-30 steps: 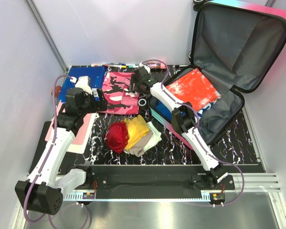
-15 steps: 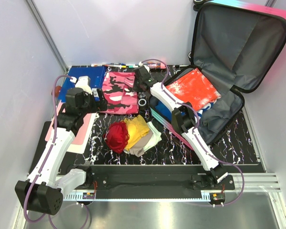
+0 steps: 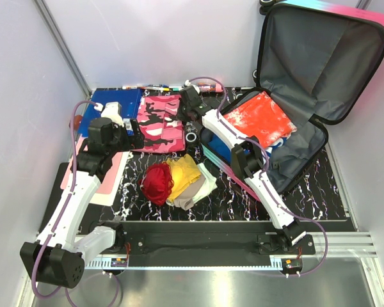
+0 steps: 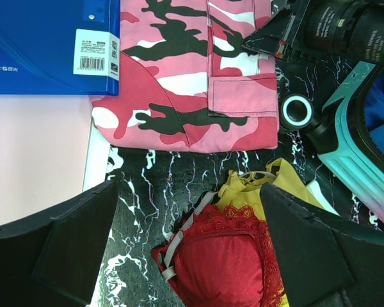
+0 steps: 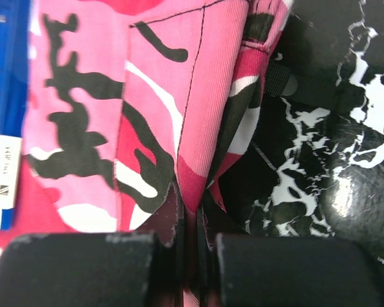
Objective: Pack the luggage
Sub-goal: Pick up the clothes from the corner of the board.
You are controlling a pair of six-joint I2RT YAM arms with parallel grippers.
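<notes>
Luggage (image 3: 313, 57) lies open just right of the right claw (image 5: 191, 214) — clamped on the pink camouflage garment (image 3: 155, 121) — left claw (image 4: 189, 192) apart.

The left arm (image 3: 70, 204) and right arm (image 3: 272, 198) are showing white shells over black joints; lilac cables (image 3: 74, 128) are trailing along both; claw fingers (image 4: 57, 249) are showing matte black.

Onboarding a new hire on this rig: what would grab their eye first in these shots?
The luggage stands wide open at the far right, lid raised, with an orange-red garment lying in its lower half. Left of it, the right claw is pinched shut on the edge of a pink camouflage garment. A heap of red and yellow clothes sits in the middle, nearer the arms' bases.
</notes>
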